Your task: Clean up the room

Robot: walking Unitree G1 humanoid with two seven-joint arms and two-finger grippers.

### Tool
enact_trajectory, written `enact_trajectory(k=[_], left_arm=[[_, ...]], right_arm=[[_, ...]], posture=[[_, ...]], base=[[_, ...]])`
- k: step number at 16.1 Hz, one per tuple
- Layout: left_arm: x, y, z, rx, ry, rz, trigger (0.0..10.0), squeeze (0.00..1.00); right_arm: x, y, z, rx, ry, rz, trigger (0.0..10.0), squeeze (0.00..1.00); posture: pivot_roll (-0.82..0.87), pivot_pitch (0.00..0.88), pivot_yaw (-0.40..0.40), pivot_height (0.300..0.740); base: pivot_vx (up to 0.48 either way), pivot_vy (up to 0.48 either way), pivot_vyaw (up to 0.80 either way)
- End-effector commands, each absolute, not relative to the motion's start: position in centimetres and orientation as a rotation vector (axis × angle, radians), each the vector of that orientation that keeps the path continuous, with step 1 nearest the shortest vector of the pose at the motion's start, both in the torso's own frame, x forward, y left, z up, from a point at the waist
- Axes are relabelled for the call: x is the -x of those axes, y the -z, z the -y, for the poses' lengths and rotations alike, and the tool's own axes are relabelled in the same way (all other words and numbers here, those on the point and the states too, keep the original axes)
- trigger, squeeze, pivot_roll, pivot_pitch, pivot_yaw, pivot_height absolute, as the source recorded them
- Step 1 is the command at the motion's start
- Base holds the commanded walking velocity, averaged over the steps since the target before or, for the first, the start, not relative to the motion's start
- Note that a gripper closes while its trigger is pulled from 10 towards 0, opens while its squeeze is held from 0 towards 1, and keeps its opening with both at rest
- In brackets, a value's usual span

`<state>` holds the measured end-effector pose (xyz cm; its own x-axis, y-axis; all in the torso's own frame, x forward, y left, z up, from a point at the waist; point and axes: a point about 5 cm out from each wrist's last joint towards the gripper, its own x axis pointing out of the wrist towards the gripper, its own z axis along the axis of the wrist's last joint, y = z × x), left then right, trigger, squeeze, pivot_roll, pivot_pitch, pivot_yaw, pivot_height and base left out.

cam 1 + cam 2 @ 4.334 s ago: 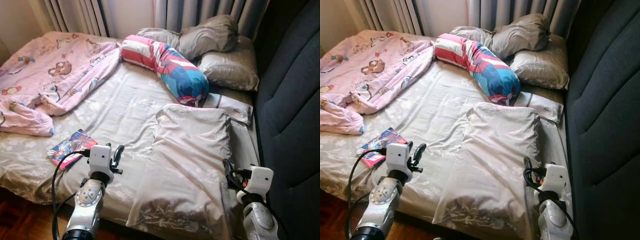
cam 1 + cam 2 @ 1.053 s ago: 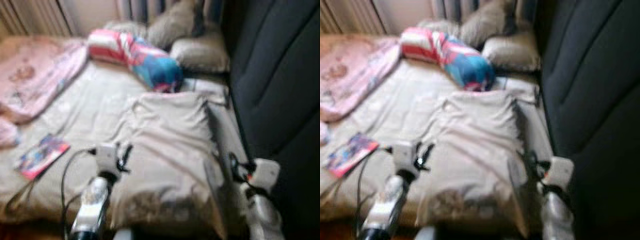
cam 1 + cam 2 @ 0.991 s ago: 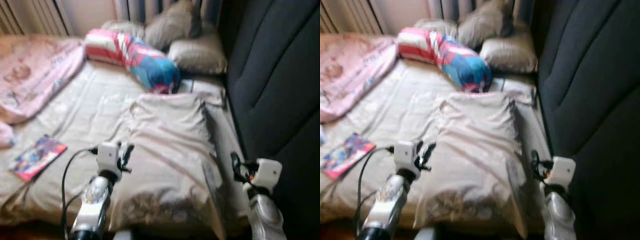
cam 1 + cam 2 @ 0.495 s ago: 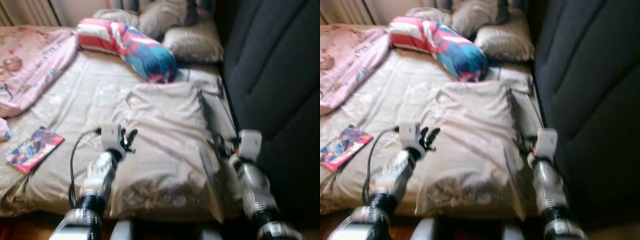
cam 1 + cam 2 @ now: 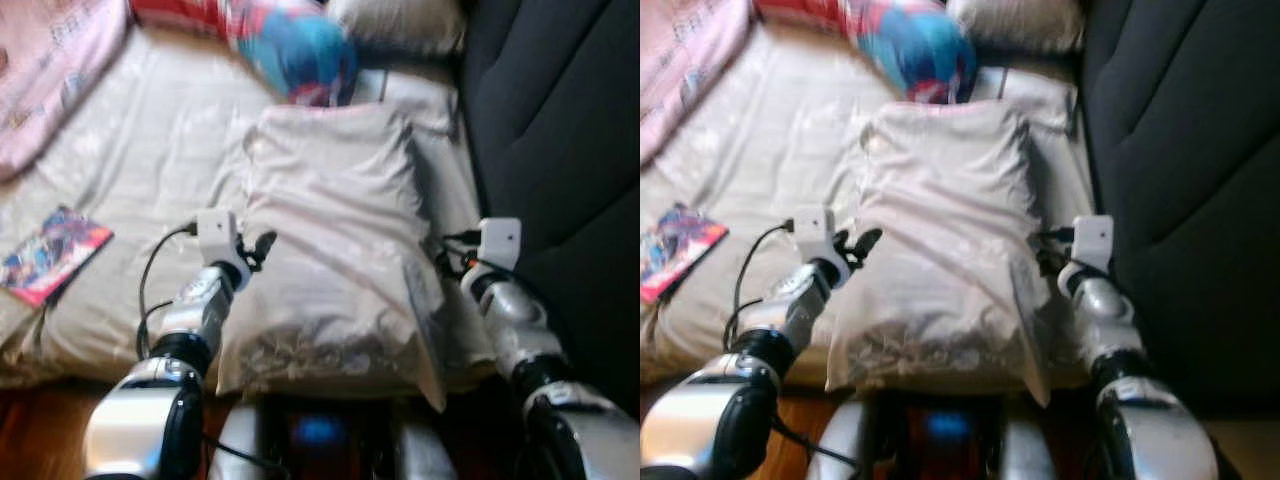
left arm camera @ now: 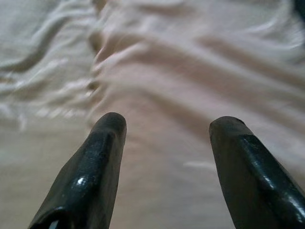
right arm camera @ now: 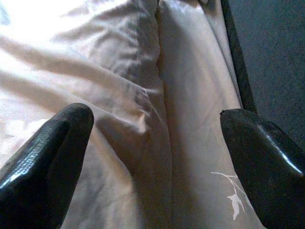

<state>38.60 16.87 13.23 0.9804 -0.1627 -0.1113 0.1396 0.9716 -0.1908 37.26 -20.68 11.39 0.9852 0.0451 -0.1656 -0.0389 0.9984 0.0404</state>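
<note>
Fingers: I am holding both pairs spread wide, nothing between them; my left gripper (image 6: 164,138) is hovering at the left edge of the pillow, my right gripper (image 7: 155,138) at its right edge, over the seam where pillow meets sheet.
Pillow: the large beige fabric pillow (image 5: 335,240) is lying flat at the head of the bed, lengthwise between my two silver arms, its near end hanging slightly over the mattress edge.
Sheet: the wrinkled beige bedsheet (image 5: 150,170) is spreading out under the pillow and to my left.
Book: a thin colourful comic-style book (image 5: 50,255) is lying on the sheet well to my left, apart from the pillow.
Bolster: a red, white and blue striped bolster (image 5: 290,40) is lying just beyond the pillow's far end.
Blanket: a pink printed blanket (image 5: 50,70) is bunching at the far left.
Headboard: a dark grey padded panel (image 5: 560,130) is running along my right side.
</note>
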Motion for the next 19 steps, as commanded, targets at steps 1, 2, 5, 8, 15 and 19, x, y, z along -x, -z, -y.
enact_trajectory(k=[1, 2, 5, 8, 15, 19], left_arm=[[-38.5, -12.7, -17.8, 0.200, 0.119, -0.171, 10.0, 1.00], [-38.5, -12.7, -18.3, 0.219, 0.104, -0.175, 10.0, 1.00], [-38.4, -13.0, -20.1, 0.263, 0.098, -0.173, 10.0, 1.00], [-38.9, -14.4, -20.7, 0.272, 0.129, -0.128, 10.0, 1.00], [-39.2, -15.1, -20.5, 0.330, 0.160, -0.105, 10.0, 0.00], [-39.0, -14.4, -19.7, 0.312, 0.191, -0.125, 10.0, 0.00]], right_arm=[[-37.0, -10.7, 21.0, -0.066, -0.045, -0.211, 10.0, 1.00], [-37.1, -10.8, 21.0, -0.080, -0.051, -0.213, 10.0, 1.00], [-37.8, -11.9, 20.3, -0.116, -0.076, -0.180, 10.0, 1.00], [-38.3, -13.0, 20.3, -0.120, -0.102, -0.144, 10.0, 1.00], [-38.4, -13.7, 21.5, -0.067, -0.076, -0.140, 10.0, 0.00], [-38.2, -13.6, 22.6, -0.066, -0.078, -0.157, 10.0, 0.00]], posture=[[0.05, 0.477, -0.026, 0.658], [0.05, 0.487, -0.023, 0.658], [0.07, 0.527, -0.004, 0.658], [0.08, 0.530, 0.006, 0.658], [0.03, 0.543, -0.018, 0.658], [-0.01, 0.555, -0.049, 0.658]], base=[[0.000, 0.000, 0.00], [0.000, 0.000, 0.00], [0.000, 0.000, 0.00], [0.000, 0.000, 0.00], [0.000, 0.000, 0.00], [0.000, 0.000, 0.00]])
